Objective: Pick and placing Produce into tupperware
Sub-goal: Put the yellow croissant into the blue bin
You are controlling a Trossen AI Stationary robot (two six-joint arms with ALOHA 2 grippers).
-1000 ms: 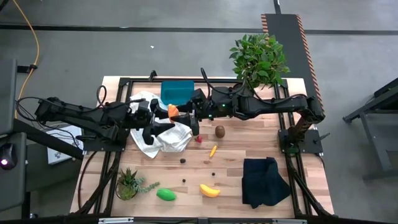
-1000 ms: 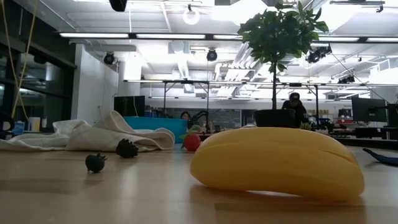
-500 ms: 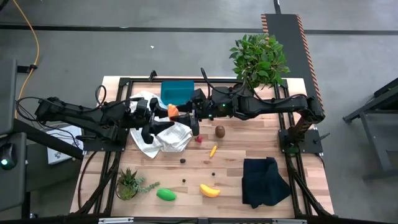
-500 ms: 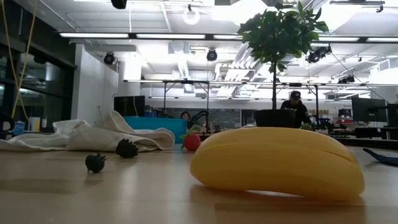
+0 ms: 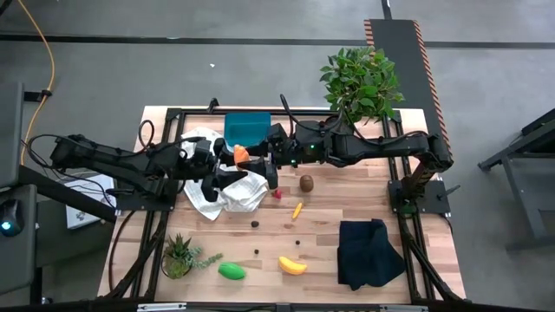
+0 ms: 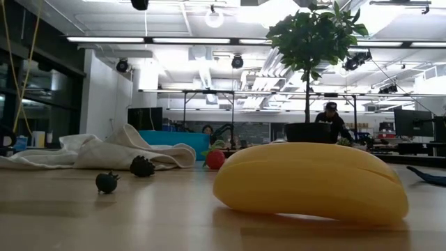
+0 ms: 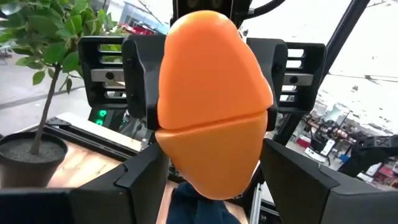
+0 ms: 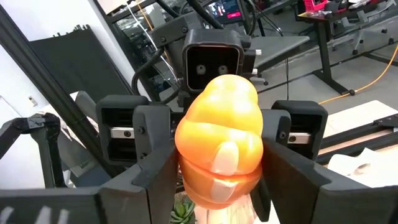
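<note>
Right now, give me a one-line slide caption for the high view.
Left pincer and right pincer both grip one orange toy carrot above the crumpled white cloth, beside the teal-blue plastic box.

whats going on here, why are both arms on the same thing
Both arms meet above the table's far middle, over the white cloth and just in front of the teal tupperware. The left gripper and the right gripper each clamp the same orange toy vegetable from opposite sides, which looks like a hand-over. The tupperware appears empty. The banana, green oval, kiwi and strawberry lie on the table.
</note>
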